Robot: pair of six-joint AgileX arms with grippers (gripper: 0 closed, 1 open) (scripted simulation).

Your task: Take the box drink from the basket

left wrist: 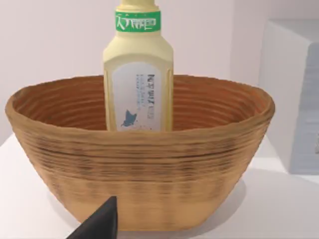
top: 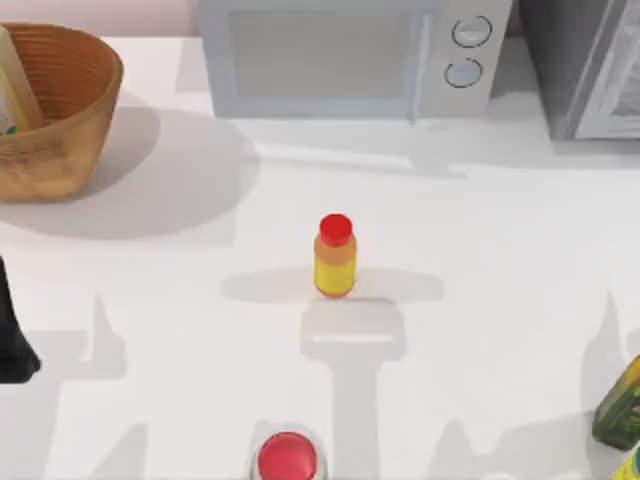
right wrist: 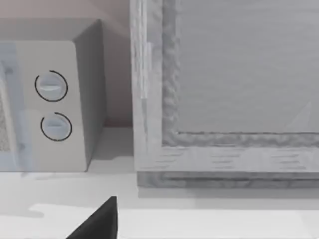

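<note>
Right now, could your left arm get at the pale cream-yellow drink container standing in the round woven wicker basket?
Probably yes. The drink container stands upright above the basket rim, with nothing between it and my left gripper.

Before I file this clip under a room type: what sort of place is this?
Probably a kitchen counter, in a rendered simulation: a microwave stands at the back of the white table, a wicker basket holds a box drink, and a red-capped bottle stands mid-table.
</note>
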